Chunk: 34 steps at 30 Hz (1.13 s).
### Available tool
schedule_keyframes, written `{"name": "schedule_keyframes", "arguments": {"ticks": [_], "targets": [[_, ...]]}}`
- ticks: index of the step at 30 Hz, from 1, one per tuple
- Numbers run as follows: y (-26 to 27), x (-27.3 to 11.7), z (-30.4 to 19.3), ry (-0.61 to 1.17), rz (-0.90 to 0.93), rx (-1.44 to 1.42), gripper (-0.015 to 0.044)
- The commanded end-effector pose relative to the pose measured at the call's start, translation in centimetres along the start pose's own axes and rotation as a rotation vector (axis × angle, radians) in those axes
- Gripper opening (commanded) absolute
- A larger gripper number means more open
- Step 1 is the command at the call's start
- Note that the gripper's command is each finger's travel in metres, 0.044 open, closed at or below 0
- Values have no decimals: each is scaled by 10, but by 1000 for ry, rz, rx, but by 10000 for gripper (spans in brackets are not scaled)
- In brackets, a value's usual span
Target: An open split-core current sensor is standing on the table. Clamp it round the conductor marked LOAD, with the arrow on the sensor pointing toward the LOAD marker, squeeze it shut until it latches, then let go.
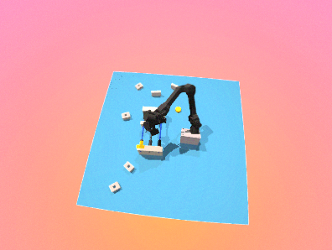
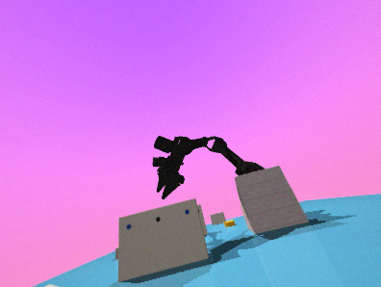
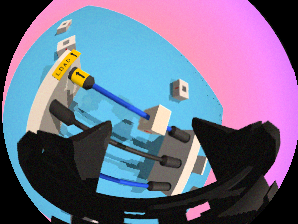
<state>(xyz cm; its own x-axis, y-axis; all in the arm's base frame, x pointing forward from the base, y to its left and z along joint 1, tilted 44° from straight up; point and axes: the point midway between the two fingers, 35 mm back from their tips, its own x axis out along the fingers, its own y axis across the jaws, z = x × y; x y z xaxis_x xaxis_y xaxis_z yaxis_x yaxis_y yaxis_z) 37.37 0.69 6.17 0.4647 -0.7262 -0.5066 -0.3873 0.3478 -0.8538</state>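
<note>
The white sensor sits around the blue LOAD conductor, close to its far end. It looks like a compact block; whether it is latched cannot be told, and its arrow cannot be read. The yellow LOAD marker is on the near end wall, and a yellow sleeve with an arrow is on that conductor's end. My gripper is wide open and empty, above the conductors and clear of the sensor. The exterior view hides the sensor behind the wall.
A black conductor and a second blue conductor run beside the LOAD one, between the near end wall and the far one. Several small white blocks and a yellow disc lie around.
</note>
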Motion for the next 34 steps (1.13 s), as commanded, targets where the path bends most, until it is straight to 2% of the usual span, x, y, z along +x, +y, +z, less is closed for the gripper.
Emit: {"name": "schedule_keyframes", "arguments": {"ticks": [1, 5, 7, 28, 30, 33, 34], "targets": [[16, -18, -16, -111, -126, 486, 440], [28, -32, -35, -223, -181, 867, 440], [30, -35, -40, -244, -186, 932, 440], [32, -33, -36, -227, -177, 869, 440], [30, -30, -32, -206, -171, 802, 440], [20, -19, -17, -121, -130, 515, 440], [29, -27, -29, -173, -160, 687, 440]]}}
